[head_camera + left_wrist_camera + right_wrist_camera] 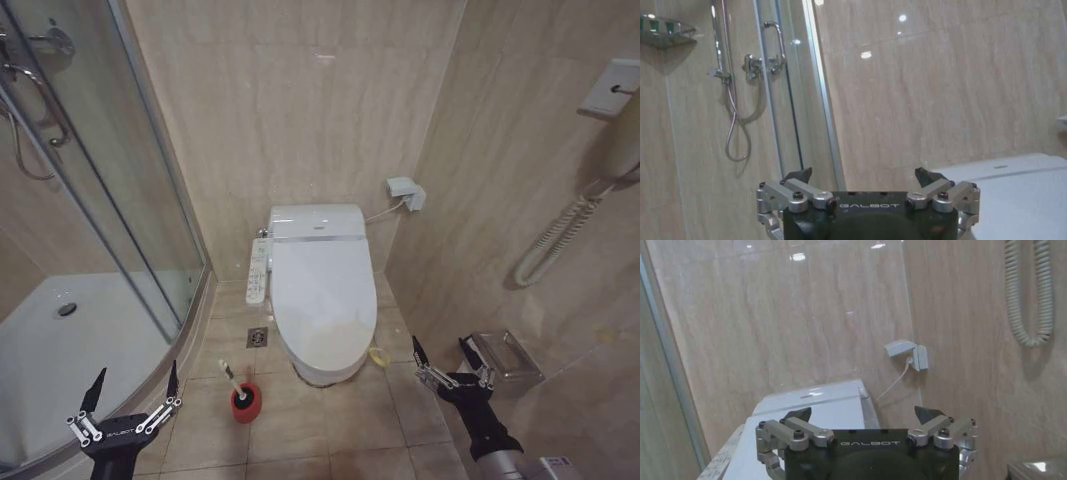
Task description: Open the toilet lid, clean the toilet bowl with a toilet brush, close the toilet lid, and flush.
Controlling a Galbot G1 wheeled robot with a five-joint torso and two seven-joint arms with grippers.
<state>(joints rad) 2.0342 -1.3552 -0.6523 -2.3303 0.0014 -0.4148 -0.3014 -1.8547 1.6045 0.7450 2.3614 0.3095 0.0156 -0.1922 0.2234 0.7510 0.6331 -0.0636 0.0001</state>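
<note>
The toilet lid (322,290) lies shut over the toilet bowl, hiding the bowl's inside. A yellow band (378,355) hangs at its front right edge. The toilet brush (231,374) stands with its white handle in a red holder (245,400) on the floor, left of the toilet's front. My left gripper (135,378) is open and empty, low at the left, near the shower edge and left of the brush. My right gripper (440,350) is open and empty, right of the toilet's front. The wrist views show the left gripper (863,174) and right gripper (863,412) open, with the lid (1030,200) (833,415) beyond.
A glass shower enclosure (150,200) with a white tray (60,340) fills the left. A control panel (258,270) sits on the toilet's left side and a floor drain (258,337) below it. On the right wall are a metal paper holder (505,355), a coiled cord (560,235) and a socket (405,192).
</note>
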